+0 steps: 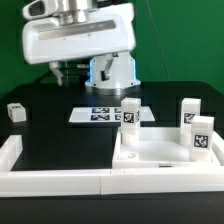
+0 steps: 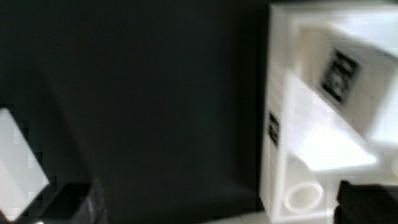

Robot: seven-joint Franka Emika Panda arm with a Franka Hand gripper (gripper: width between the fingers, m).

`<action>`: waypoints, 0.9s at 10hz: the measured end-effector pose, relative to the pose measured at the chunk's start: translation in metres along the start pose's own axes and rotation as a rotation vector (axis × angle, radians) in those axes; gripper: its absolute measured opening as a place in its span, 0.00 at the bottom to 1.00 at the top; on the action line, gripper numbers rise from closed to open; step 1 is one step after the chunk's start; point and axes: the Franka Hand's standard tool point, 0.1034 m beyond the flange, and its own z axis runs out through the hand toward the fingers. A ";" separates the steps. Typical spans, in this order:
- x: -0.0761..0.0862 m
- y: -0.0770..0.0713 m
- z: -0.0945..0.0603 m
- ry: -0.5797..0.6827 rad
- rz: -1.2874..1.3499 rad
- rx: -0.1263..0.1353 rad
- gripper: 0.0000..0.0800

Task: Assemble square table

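The white square table top [image 1: 158,152] lies at the exterior view's right, inside the corner of the rails. Three short white tagged legs stand upright at its corners: one at the back left [image 1: 130,114], one at the back right [image 1: 188,112] and one at the front right [image 1: 201,136]. Another leg [image 1: 15,112] lies loose far off at the left. My gripper [image 1: 63,70] hangs high over the back of the table, open and holding nothing. In the wrist view its dark fingertips [image 2: 61,205] frame the table top's rim [image 2: 294,110] and an empty corner socket [image 2: 302,190] well below my gripper [image 2: 214,210].
The marker board [image 1: 105,115] lies flat behind the table top. Long white border rails run along the front [image 1: 110,184] and the left [image 1: 18,158]. The arm's base [image 1: 108,68] stands at the back. A blurred white strip [image 2: 15,150] shows at the wrist view's edge.
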 end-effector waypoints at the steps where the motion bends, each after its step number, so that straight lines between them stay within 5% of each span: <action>1: -0.011 0.017 0.001 -0.018 -0.104 0.008 0.81; 3: -0.033 0.054 0.004 -0.034 -0.278 -0.004 0.81; 7: -0.036 0.061 0.004 -0.066 -0.583 -0.015 0.81; 9: -0.063 0.098 0.016 -0.152 -0.703 -0.039 0.81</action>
